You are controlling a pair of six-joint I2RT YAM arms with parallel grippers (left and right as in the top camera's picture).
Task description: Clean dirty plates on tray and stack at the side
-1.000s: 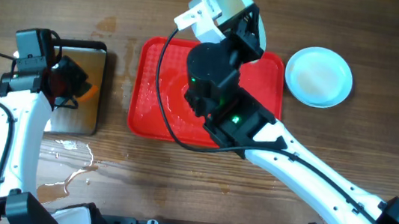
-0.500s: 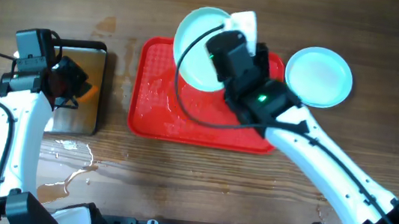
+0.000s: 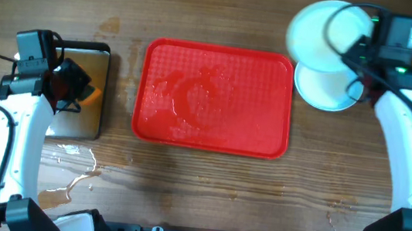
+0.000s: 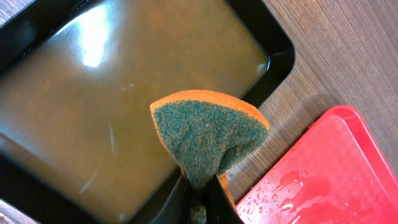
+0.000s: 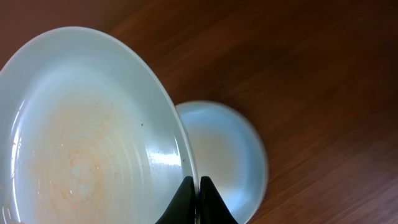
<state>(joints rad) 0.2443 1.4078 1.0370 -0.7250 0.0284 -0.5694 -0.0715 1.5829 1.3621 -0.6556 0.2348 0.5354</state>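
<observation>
The left hand (image 4: pixel 199 198), fingers pressed onto an orange sponge with a green scouring face (image 4: pixel 208 137), hovers above a dark metal pan of murky water (image 4: pixel 281 59). To that hand's right, on the wooden desk (image 3: pixel 182 190), lies the large red rectangular plastic tray (image 3: pixel 216 93), wet and bare of crockery. Farther right, the right hand (image 5: pixel 198 198) pinches the rim of a round pale mint-white plate (image 5: pixel 87 137), holding it tilted in the air, with faint orange rings on its face. Just below and beyond this hand a second matching plate (image 5: pixel 230 162) rests on the desk; no third shows. Stacking looks to be the step in hand. It would go best with the plate levelled, centred over the resting one and lowered until the rims nest before the fingers part. The faint rings suggest a further wipe may be wanted.
</observation>
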